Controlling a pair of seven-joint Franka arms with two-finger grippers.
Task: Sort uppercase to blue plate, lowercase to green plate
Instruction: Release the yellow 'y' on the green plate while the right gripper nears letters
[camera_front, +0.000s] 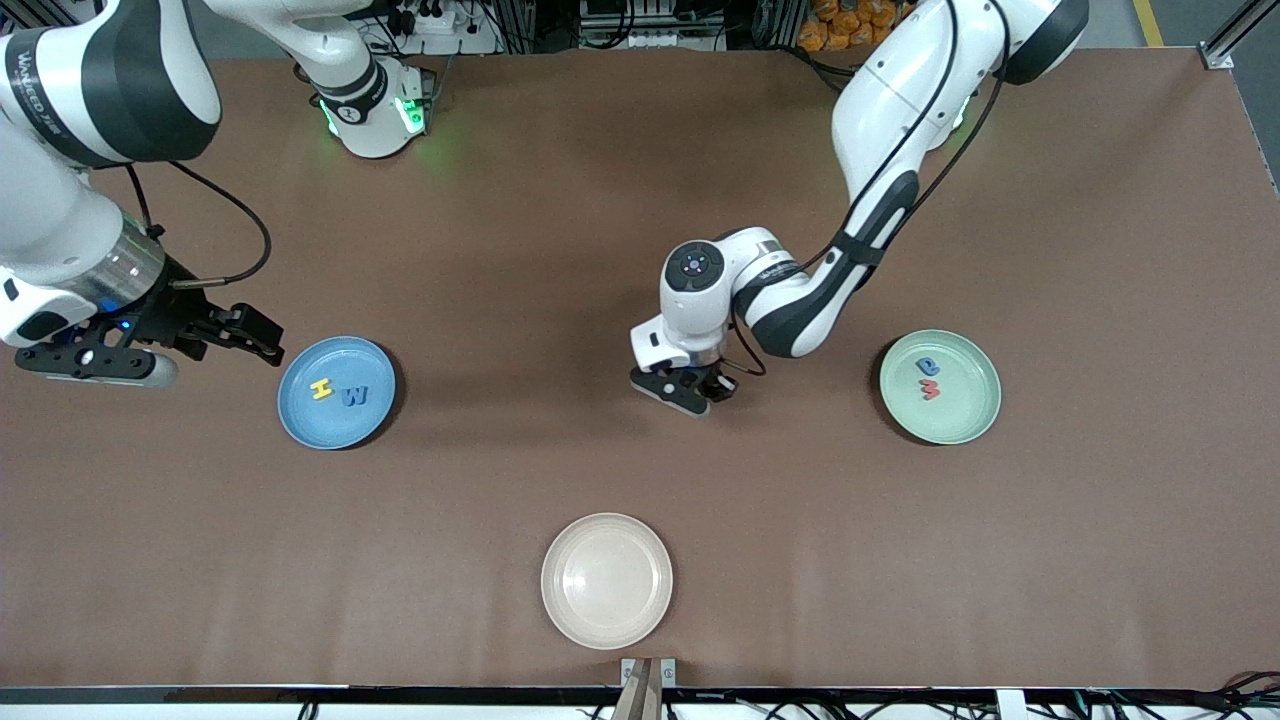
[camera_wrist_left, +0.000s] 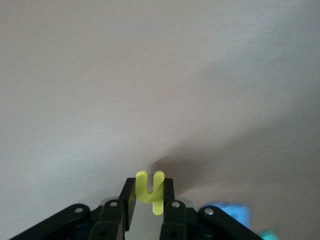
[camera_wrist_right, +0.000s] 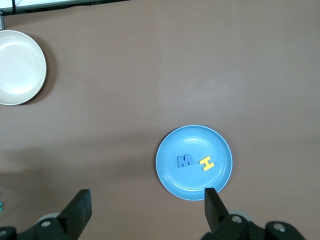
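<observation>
While your left gripper (camera_front: 690, 392) sits low over the bare brown tabletop (camera_front: 640, 200) between the two coloured plates, its fingers (camera_wrist_left: 131, 196) are pinching a yellow lowercase h (camera_wrist_left: 150, 191), which the left wrist view shows clamped between the pads (it appears upside down there). You can see a blurred blue shape (camera_wrist_left: 231, 214) beside that gripper in the wrist view; what it is cannot be told.

Your right gripper (camera_front: 245, 335) waits in the air just beside the blue plate (camera_front: 300, 420), toward the right arm's end of the tabletop, with its fingers (camera_wrist_right: 215, 207) spread wide and holding nothing.

On the blue plate lie the yellow H (camera_front: 321, 389) and the blue W (camera_front: 354, 397), side by side and close together. On the green plate (camera_front: 965, 425), toward the left arm's end, you have a blue letter (camera_front: 929, 367) with a red m (camera_front: 931, 389) just beside it, nearer to the front camera.

A cream plate (camera_front: 570, 620) sits near the front edge, well apart from both coloured plates.
</observation>
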